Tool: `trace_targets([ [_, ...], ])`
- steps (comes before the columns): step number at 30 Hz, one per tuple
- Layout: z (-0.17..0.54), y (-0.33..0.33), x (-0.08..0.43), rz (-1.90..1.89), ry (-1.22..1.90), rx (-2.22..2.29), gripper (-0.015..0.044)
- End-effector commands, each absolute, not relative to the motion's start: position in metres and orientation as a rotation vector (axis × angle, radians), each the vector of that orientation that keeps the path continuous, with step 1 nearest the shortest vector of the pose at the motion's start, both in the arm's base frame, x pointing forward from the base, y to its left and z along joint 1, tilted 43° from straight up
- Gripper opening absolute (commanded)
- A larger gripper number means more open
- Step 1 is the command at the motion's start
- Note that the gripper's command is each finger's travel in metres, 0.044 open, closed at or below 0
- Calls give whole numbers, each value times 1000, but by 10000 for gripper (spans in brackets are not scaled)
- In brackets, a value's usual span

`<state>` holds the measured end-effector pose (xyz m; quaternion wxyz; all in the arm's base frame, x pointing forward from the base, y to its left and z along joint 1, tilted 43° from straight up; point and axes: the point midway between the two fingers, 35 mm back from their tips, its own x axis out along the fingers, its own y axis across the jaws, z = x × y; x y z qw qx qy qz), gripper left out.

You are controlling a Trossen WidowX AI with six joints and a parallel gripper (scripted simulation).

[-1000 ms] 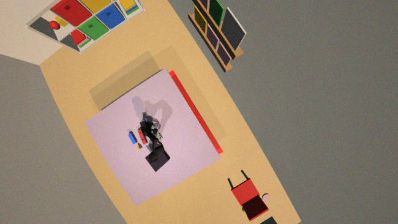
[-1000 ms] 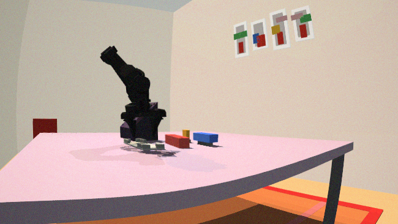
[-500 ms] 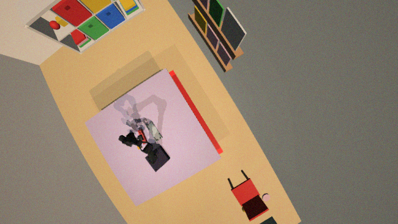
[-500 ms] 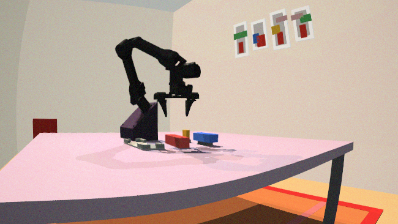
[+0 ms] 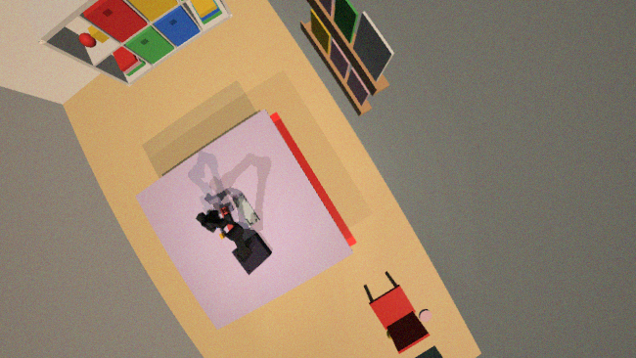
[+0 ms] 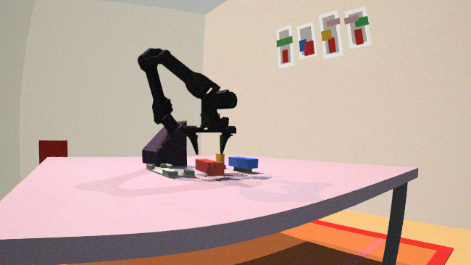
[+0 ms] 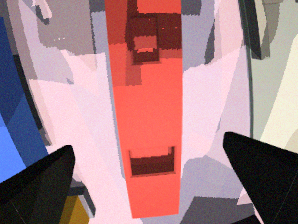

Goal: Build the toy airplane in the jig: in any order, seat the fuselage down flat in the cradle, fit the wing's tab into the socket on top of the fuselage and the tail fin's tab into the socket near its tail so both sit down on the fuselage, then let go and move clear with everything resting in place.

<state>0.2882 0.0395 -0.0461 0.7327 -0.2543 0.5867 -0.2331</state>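
Above the long red block-shaped fuselage [image 5: 224, 211] [image 6: 209, 166] [image 7: 150, 110], the black two-fingered gripper [image 6: 210, 142] [image 7: 150, 145] stands wide open, holding nothing.

From here, my arm [image 5: 240, 234] covers part of the red fuselage [image 5: 224, 211] [image 7: 150, 110] from above; in the wrist view, the blue wing [image 7: 15, 135] left of the fuselage runs off the edge.

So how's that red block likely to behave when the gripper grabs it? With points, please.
The red block [image 6: 209, 166] [image 7: 150, 107] looks rigid, with crisp straight edges, so it probably won't flex. Its flat sides suggest it would slide rather than roll.
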Motion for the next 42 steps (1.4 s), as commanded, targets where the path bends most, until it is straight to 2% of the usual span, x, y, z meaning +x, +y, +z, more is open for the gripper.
trace_targets([
  [1,-51,33,286,-517,1298,-572,440],
  [34,-86,1,295,-519,1297,-574,440],
  [42,-86,1,295,-519,1297,-574,230],
])
